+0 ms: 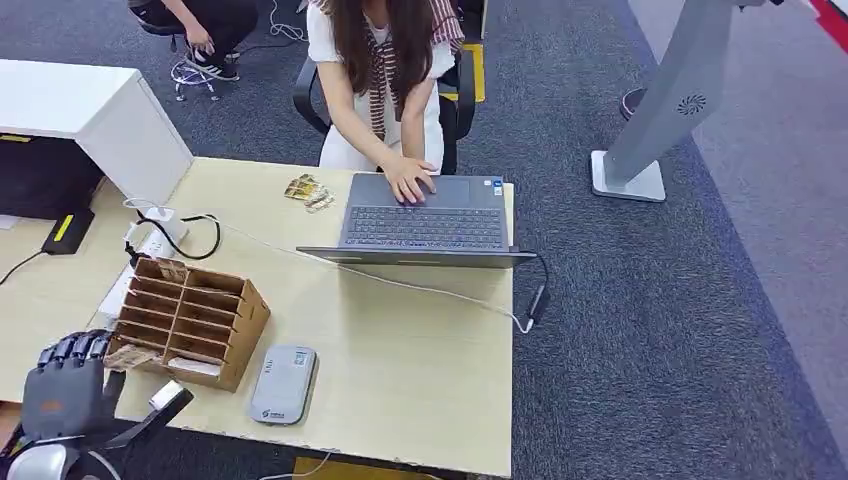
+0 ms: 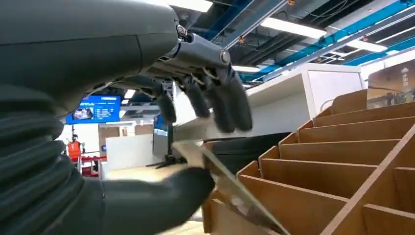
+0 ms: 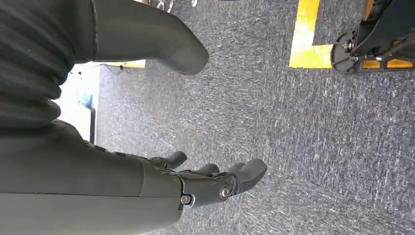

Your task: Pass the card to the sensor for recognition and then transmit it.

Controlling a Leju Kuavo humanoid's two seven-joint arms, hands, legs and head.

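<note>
Pinching card (image 2: 220, 183), left hand (image 1: 62, 395) beside wooden organizer (image 1: 190, 318); sensor (image 1: 283, 384) near

A person (image 1: 385, 70) in white sits at the top centre of the frame, one hand on an open laptop (image 1: 425, 220) on the wooden table (image 1: 420, 360). A white cable (image 1: 400, 282) runs across the table below the laptop. A white cabinet (image 1: 95, 120) stands at upper left, a grey stand (image 1: 655, 120) at upper right on the carpet.
</note>
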